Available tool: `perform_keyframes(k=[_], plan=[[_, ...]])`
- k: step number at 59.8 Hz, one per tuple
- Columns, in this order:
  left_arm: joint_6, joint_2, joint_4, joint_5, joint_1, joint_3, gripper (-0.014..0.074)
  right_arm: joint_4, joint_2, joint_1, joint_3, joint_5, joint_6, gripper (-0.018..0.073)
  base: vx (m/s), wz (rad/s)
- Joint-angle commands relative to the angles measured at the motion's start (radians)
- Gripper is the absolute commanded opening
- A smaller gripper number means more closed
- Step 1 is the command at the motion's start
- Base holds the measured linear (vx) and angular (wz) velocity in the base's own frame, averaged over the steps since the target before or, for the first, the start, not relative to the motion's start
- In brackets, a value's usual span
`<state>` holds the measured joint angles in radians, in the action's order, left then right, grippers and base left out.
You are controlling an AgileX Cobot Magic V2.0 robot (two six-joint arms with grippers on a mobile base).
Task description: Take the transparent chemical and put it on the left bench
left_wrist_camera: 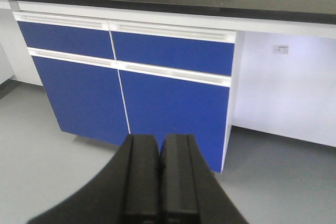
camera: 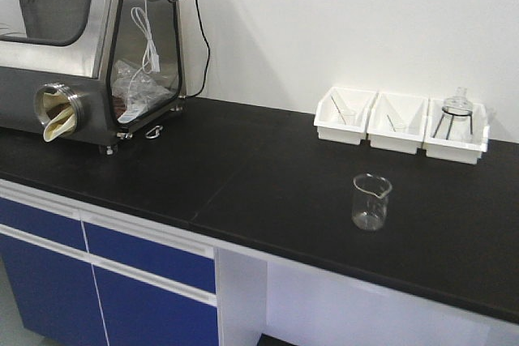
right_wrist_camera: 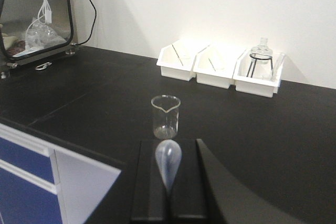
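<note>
The transparent chemical, a small clear glass beaker (camera: pixel 371 202) with a pour lip, stands upright on the left bench (camera: pixel 268 176), a long black worktop against a white wall. Nothing shows inside the beaker. In the right wrist view the beaker (right_wrist_camera: pixel 166 117) sits just beyond my right gripper (right_wrist_camera: pixel 169 145), apart from it. That gripper is shut on a small spoon, its handle (right_wrist_camera: pixel 168 163) pinched between its fingers. My left gripper (left_wrist_camera: pixel 159 139) is shut with nothing in it, low down and facing the blue cabinet doors (left_wrist_camera: pixel 157 87). Neither gripper shows in the front view.
Three white bins (camera: pixel 397 121) line the wall behind the beaker; the right one holds a round flask on a black tripod (camera: pixel 456 111). A steel glovebox (camera: pixel 81 38) with a cable occupies the bench's left end. The bench's front edge (right_wrist_camera: pixel 79 148) runs close below the right gripper.
</note>
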<state>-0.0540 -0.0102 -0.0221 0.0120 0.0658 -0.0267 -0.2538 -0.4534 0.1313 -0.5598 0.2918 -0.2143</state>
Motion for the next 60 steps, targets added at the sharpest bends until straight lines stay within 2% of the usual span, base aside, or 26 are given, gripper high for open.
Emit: perform_keyframes(k=[1,30,60], plan=[[0.008,-0.019,-0.001,-0.078,0.002,-0.016,-0.0003,-0.007,-0.006,-0.005,-0.029,-0.078,0.003,-0.0004,0.43,0.06],[0.008,-0.019,-0.001,-0.078,0.002,-0.016,-0.0003,-0.007,-0.006,-0.005,-0.029,-0.078,0.003,-0.0004,0.42,-0.09],[0.008,-0.019,-0.001,-0.078,0.002,-0.016,-0.0003,-0.007,-0.006,-0.005,-0.029,-0.078,0.003,-0.0004,0.31,-0.5]])
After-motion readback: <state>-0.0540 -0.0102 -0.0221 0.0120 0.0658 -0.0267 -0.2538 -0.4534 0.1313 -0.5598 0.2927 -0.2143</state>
